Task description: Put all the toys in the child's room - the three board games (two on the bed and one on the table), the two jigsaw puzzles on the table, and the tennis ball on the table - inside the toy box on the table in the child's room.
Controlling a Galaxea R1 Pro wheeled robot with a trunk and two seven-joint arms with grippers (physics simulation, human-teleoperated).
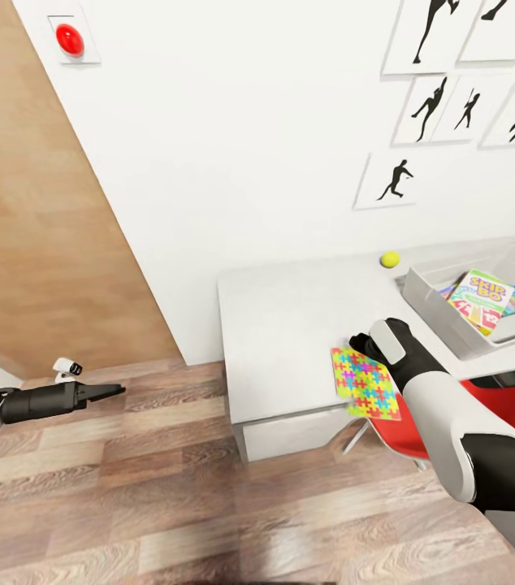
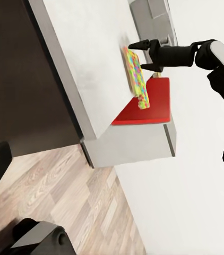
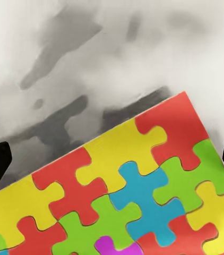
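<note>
We see our right fingers (image 1: pixel 361 341) spread apart over the bench (image 1: pixel 290 317), a flat matte light-grey top w/ a white-grey drawer front. In the left wrist view the two black tapered tips (image 2: pixel 138 54) stand apart, one either side of the puzzle (image 1: pixel 363 382)'s upper edge; contact we can't tell. The puzzle is a thin flat square, interlocking pieces in red, yellow, green, blue, partly past the bench's front edge, above a glossy red chair seat (image 1: pixel 395 435). Up close its pieces (image 3: pixel 128 196) lie betw. the dark tips at both sides.

Beyond the fingers, the ball (image 1: pixel 390 259), small, round, yellow-green, sits on the bench near the wall. Beside it the bin (image 1: pixel 432 305), translucent grey plastic w/ sloping walls, holds box games (image 1: pixel 481 301) w/ busy printed covers.

Our left fingers (image 1: pixel 115 392) hang well apart from the bench, over the wood-plank floor (image 1: pixel 168 504), black tips spread wide, nothing betw. them.
</note>
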